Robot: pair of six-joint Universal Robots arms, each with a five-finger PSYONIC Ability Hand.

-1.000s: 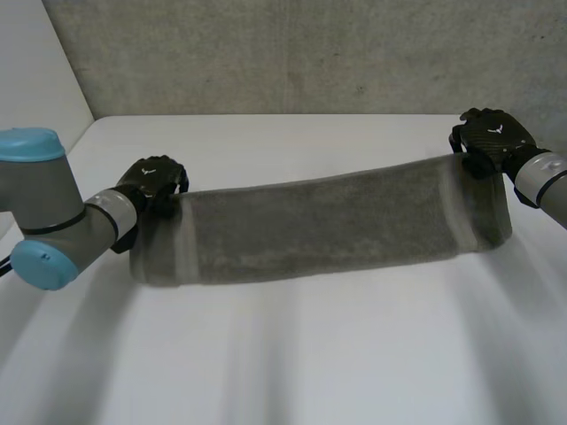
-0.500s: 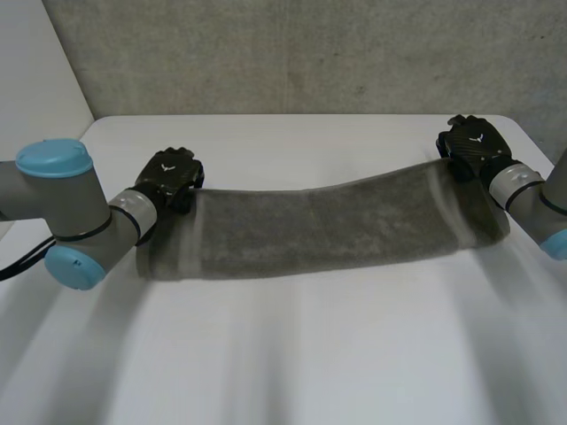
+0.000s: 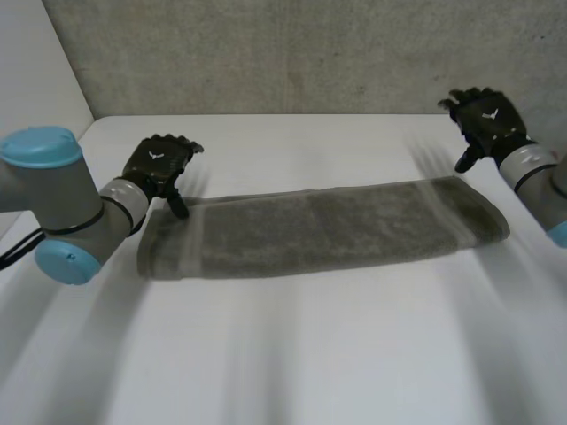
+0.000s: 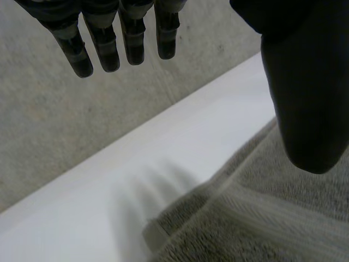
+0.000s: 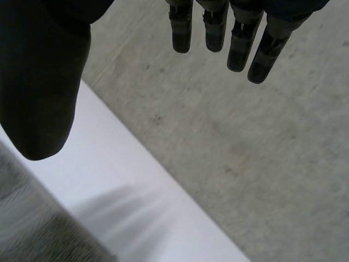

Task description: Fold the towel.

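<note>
Towel (image 3: 319,226) lies as a long strip on tabletop (image 3: 292,354). Left hand (image 3: 158,166) is at its left end and right hand (image 3: 483,119) beside its right end. Both have fingers spread and hold nothing.

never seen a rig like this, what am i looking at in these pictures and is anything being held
It is a two-armed robot; each arm ends in a black hand. The wide picture comes from a camera behind the arms: the left hand and right hand are near the two ends of a grey towel lying as a long strip on a white table. The other two pictures come from cameras on the wrists, looking along each palm. Both hands are open; nothing is held.
</note>
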